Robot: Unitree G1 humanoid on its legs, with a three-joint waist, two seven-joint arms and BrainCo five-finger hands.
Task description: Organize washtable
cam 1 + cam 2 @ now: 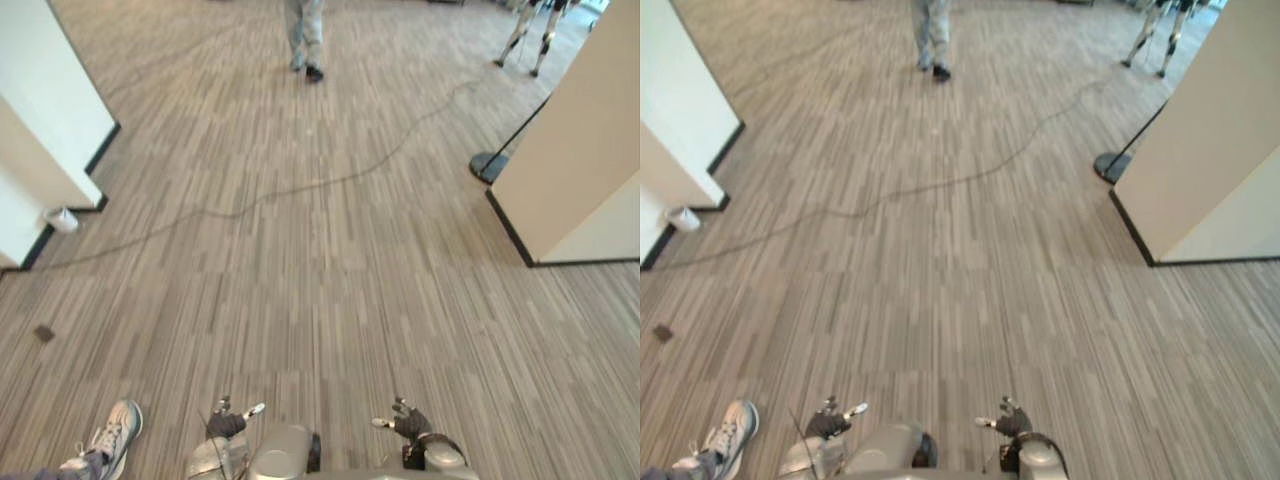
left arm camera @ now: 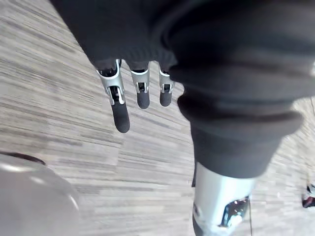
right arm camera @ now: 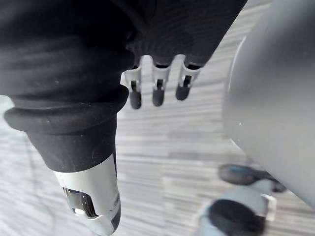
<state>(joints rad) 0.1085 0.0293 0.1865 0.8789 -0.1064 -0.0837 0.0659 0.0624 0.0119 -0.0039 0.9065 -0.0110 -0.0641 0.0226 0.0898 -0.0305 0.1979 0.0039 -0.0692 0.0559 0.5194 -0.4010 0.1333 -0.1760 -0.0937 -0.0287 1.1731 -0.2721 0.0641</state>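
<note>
Person [image 1: 305, 35] cut off above the knees; small white object [image 1: 61, 219] indistinct.

Left hand [image 2: 135, 29]: silver dark-tipped fingers [image 2: 119, 105], black ribbed cover [image 2: 236, 98]

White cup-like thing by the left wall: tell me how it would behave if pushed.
The white cup-like thing looks small, so it is probably light and would tip at a slight push. Its round shape suggests it could roll once on its side. The striped carpet would likely stop it from sliding far.
</note>
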